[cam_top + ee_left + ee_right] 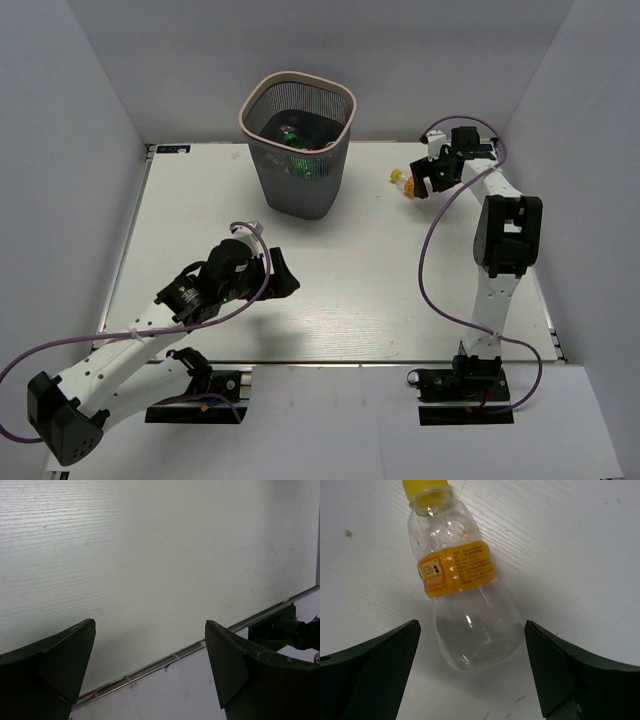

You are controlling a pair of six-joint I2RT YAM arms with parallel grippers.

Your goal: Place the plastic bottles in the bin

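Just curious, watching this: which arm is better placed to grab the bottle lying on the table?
Right. The right gripper, open, straddles the orange-labelled bottle at the table's far right. The left gripper, also open, hangs over bare table, far from it.

A lab robot cell. A white table (350, 290) lies under the left gripper (287, 275) and right gripper (418, 187), boxed by plain pale walls (60, 150) beyond and to either outer side of them. Behind the grippers, two white arms (495, 270) are mounted at the table's near edge, purple cables (421, 270) looping alongside. A metal rail (175, 655) trims that edge.
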